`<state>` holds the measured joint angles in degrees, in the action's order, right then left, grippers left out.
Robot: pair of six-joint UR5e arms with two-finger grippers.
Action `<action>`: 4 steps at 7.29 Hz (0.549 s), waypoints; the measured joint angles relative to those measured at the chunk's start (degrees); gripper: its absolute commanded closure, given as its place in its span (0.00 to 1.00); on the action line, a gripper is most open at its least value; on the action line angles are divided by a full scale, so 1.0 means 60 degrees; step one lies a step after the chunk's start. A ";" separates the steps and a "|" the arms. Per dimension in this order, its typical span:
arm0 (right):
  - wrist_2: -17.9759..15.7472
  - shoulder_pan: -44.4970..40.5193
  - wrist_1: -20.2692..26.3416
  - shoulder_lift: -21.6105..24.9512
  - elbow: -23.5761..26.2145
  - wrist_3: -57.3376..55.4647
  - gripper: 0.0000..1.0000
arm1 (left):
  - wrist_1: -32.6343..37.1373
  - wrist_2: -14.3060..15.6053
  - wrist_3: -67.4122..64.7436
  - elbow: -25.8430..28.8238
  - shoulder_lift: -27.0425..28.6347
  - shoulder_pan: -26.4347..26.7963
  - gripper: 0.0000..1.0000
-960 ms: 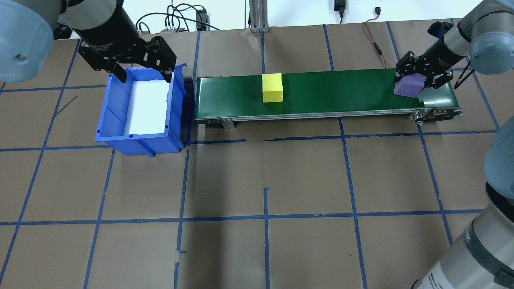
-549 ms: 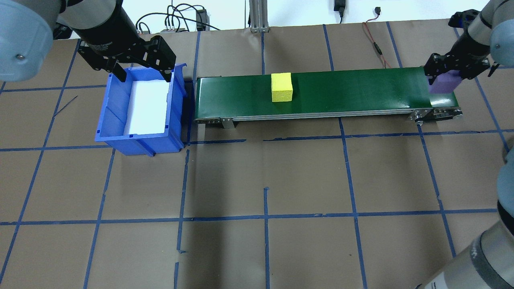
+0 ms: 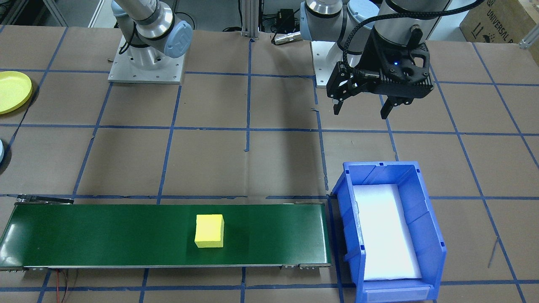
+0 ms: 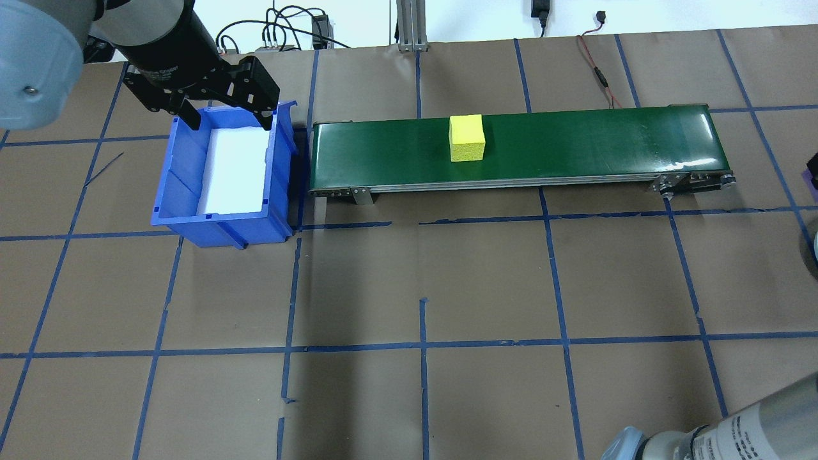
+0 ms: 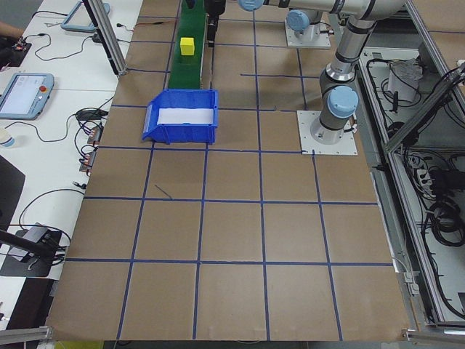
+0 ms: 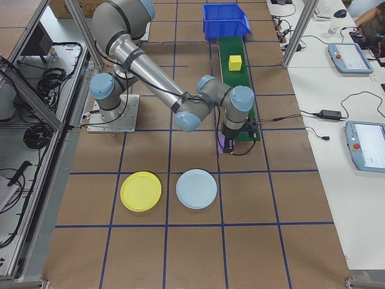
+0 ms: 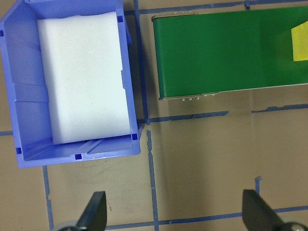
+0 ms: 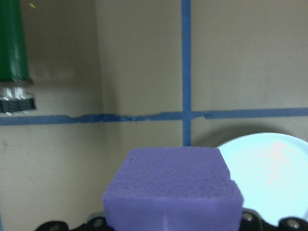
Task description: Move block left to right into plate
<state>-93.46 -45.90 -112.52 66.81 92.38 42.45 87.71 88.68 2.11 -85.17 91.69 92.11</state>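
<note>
Carrying the purple block (image 8: 172, 187), pinched in the right hand (image 8: 173, 222) just past the conveyor (image 4: 511, 150) end above the tabletop (image 4: 447, 287), calls for reaching the nearer pale-blue plate (image 6: 196, 189) and releasing low over it; left hand (image 3: 363, 107) spread, idle.

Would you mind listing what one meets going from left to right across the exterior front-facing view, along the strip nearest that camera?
Green conveyor belt → yellow block resting on the belt → blue bin holding a white foam pad, just past the belt's end.
</note>
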 measured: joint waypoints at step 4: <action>-0.0073 0.1530 -0.1365 -0.0575 0.1071 0.1047 0.00 | 0.0000 0.0000 0.0000 0.0000 -0.0003 0.0000 0.00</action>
<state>-93.90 -36.72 -120.71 63.35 98.80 48.73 87.72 88.68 2.11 -85.17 91.67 92.11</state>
